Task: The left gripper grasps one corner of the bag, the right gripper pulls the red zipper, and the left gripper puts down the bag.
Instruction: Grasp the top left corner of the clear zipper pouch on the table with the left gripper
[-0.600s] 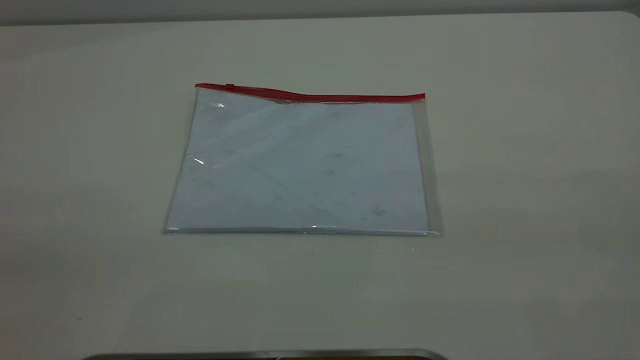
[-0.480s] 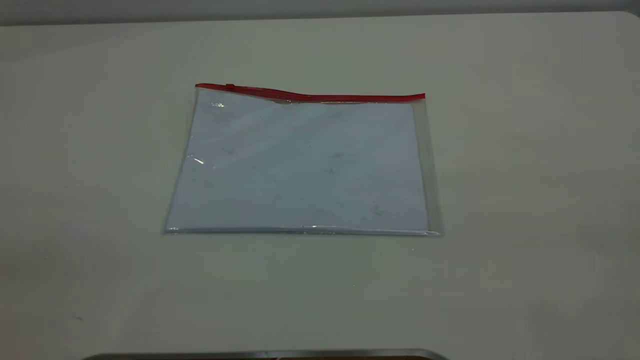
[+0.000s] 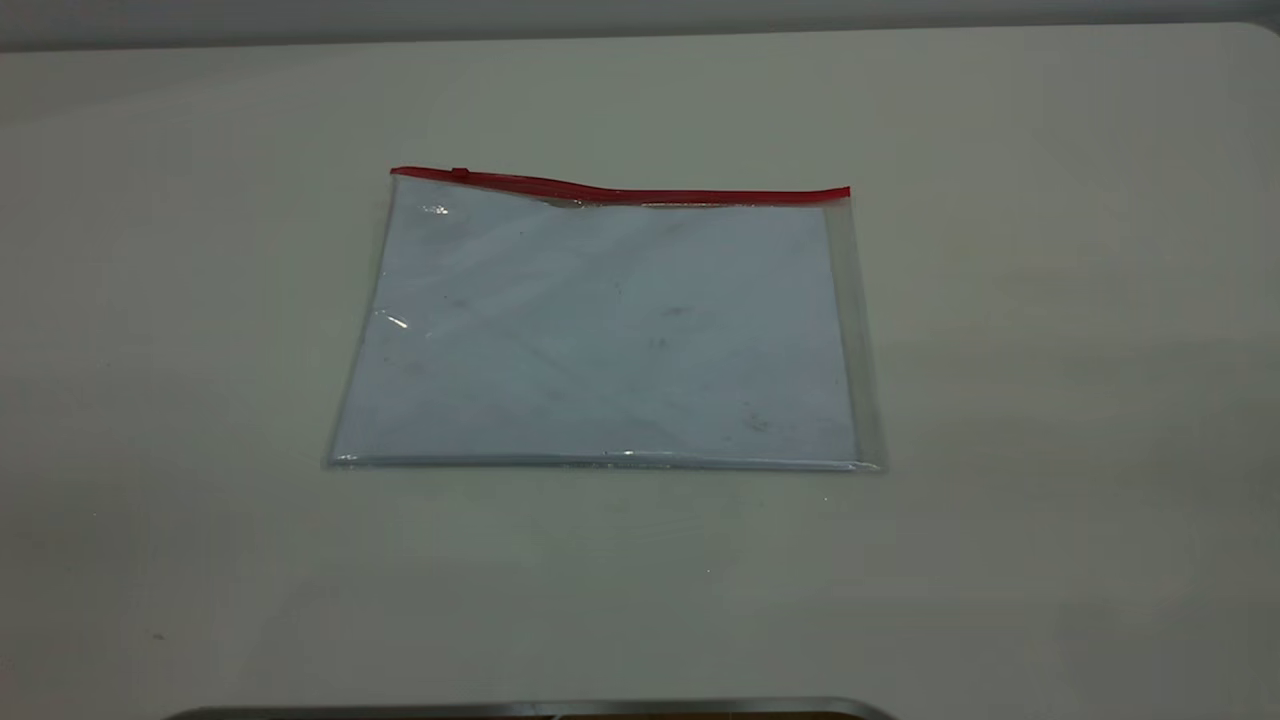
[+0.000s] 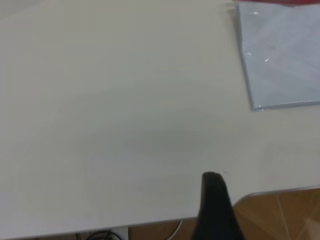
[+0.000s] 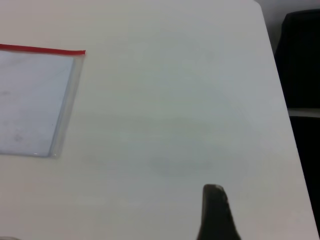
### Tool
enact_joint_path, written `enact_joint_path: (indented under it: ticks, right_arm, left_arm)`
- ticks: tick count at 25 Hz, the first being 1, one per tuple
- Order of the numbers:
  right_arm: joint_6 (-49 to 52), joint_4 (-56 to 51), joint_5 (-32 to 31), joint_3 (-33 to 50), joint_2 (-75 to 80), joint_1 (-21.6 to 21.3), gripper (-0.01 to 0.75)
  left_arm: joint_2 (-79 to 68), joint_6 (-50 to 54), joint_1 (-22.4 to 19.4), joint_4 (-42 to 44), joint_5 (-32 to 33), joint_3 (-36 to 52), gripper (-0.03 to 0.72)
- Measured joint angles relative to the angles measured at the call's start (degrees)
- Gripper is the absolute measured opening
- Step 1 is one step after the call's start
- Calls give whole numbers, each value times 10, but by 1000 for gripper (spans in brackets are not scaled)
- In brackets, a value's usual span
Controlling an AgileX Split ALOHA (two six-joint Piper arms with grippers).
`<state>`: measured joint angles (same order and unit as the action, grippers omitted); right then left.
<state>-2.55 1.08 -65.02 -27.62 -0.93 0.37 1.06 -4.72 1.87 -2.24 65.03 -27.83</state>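
Observation:
The bag (image 3: 610, 330) lies flat on the white table, a pale bluish sheet showing through it. The red zipper (image 3: 640, 194) runs along its far long side, with the small slider (image 3: 458, 173) near the left end. Neither gripper shows in the exterior view. In the left wrist view the left gripper (image 4: 212, 181) is open, with only a single black tip showing, over bare table near the edge, far from the bag (image 4: 280, 55). In the right wrist view the right gripper (image 5: 214, 194) shows the same way, well away from the bag (image 5: 30, 100) and the zipper's end (image 5: 60, 50).
The table's front edge and a brown floor (image 4: 280, 215) lie close to the left gripper. A black object (image 5: 300, 55) stands beyond the table's edge by the right gripper. A grey metal rim (image 3: 530, 708) runs along the exterior view's bottom.

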Motion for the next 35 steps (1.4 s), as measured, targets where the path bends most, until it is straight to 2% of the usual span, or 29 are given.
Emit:
enact_joint_path:
  ticks: [23, 27, 31, 35]
  right_arm:
    - [1, 9, 0, 0, 0, 0, 535]
    - [1, -11, 6, -1, 0, 0, 517]
    - [-20, -87, 63, -6, 54, 0, 505]
    - [-95, -156, 158, -6, 207, 0, 506]
  left_arm:
    - [0, 0, 0, 0, 0, 0, 590]
    - [-2, 15, 0, 2, -2, -4, 590]
    - [-72, 61, 0, 2, -29, -39, 590]
    - [-219, 64, 0, 2, -83, -73, 590]
